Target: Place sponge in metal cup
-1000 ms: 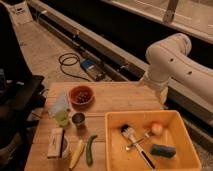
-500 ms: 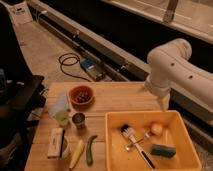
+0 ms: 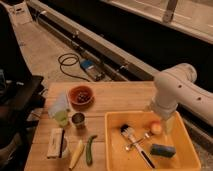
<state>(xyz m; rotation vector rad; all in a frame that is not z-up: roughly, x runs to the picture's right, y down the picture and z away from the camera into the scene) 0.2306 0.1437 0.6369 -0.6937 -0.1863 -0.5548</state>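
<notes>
1. The wooden table (image 3: 125,95) carries everything, and nothing on it has shifted in the last second; only the robot moves.
2. The white arm (image 3: 175,92) has sunk from above the table's far right edge and now hangs low over the far right side of the tray. I read this as the approach for the pick, so the task is at its opening step.
3. The yellow tray (image 3: 112,150) sits on the right half of the table and holds a brush (image 3: 132,142), an orange ball (image 3: 156,128) and the sponge.
4. The gripper (image 3: 168,121) is at the arm's lower end, just beside the ball and mostly hidden by the wrist. Its jaws stand wide with nothing between them.
5. The sponge (image 3: 162,150) lies flat in the tray's near right corner, broad face up and apart from the gripper. Its long axis runs roughly left to right, across the tray and slightly tilted, so the jaws would probably need to close across the short side.
6. The metal cup (image 3: 78,120) stands upright on the left of the table, well apart from the sponge, in front of the orange bowl (image 3: 81,95) and just right of a green cup (image 3: 61,117), its mouth facing up.
</notes>
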